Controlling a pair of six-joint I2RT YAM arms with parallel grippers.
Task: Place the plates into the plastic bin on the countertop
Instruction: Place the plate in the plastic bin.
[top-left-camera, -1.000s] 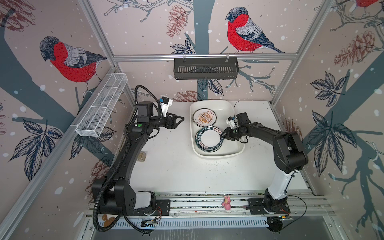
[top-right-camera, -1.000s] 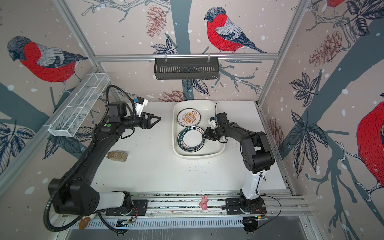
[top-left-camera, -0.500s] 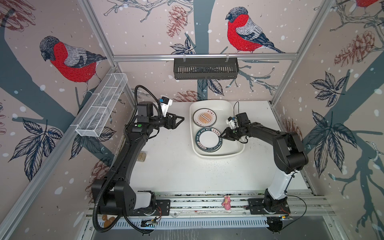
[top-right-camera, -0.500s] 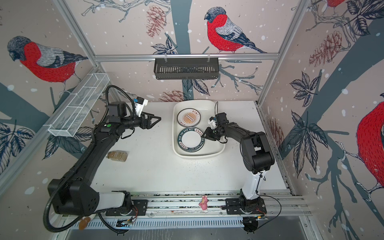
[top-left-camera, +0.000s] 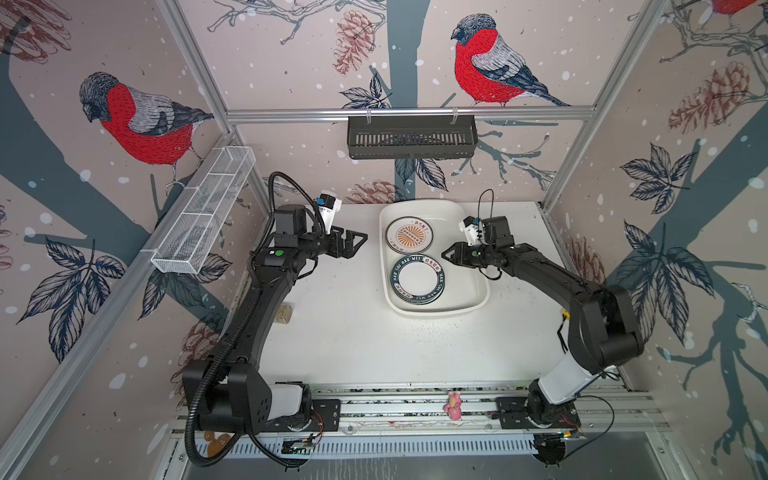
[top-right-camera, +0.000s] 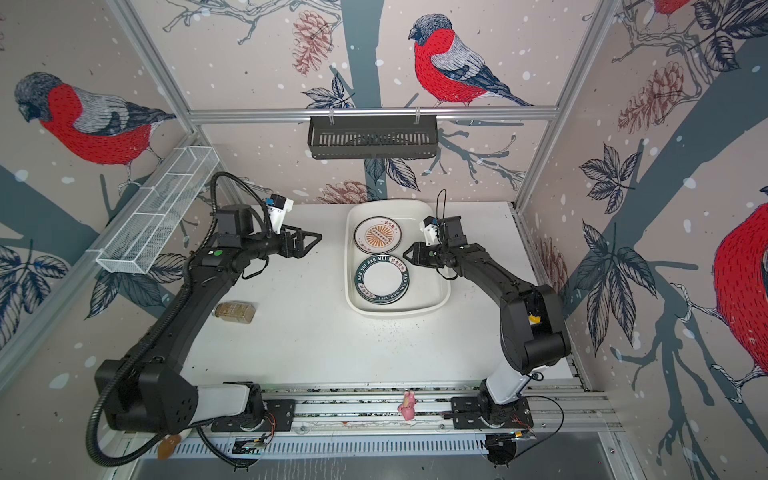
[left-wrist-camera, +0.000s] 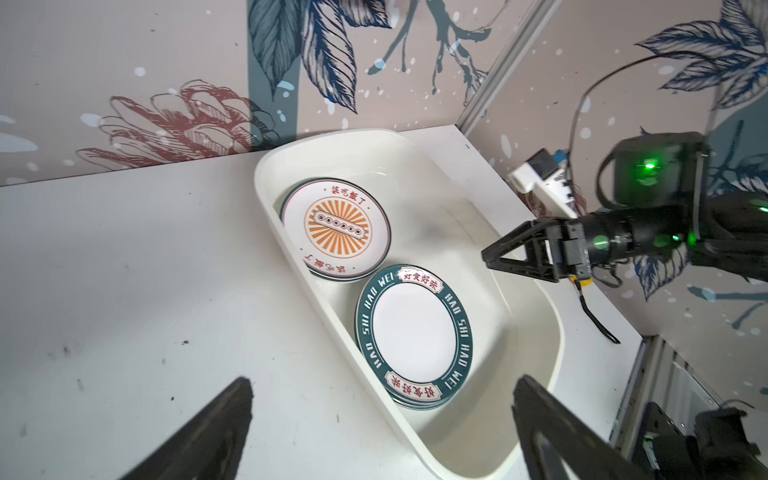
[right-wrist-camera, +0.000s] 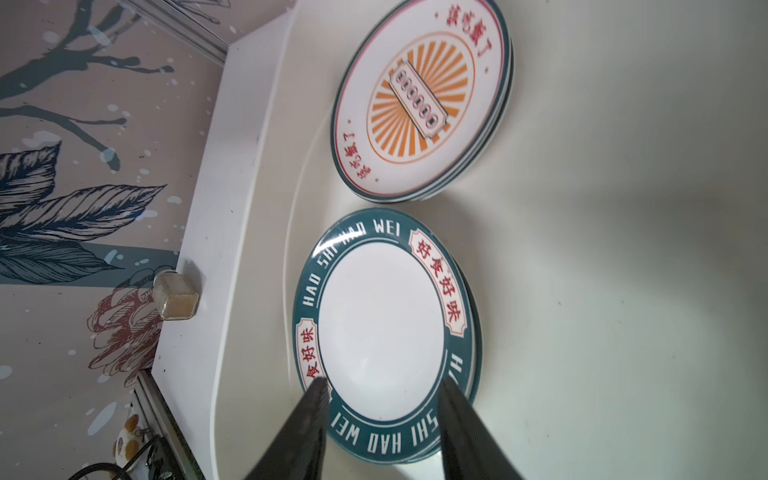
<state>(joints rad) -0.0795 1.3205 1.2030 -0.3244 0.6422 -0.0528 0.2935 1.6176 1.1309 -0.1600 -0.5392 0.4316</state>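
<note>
Plates (top-left-camera: 417, 277) sitting in two stacks inside plastic bin (top-left-camera: 462, 287), upper centre of frame; right gripper (top-left-camera: 444, 252) parted, empty, over green-rimmed stack, left gripper (top-left-camera: 360, 247) wide apart over tabletop (top-left-camera: 332, 332); likely release step, next: retract clear without nudging stacks.

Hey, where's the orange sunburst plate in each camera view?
Top view: sunburst plate, far end of the bin.
Top view: plate, same far end.
Left wrist: plate, past the green plate.
Right wrist: plate, past the green plate.
Shared landmark: the green plate, beside it in every view.
</note>
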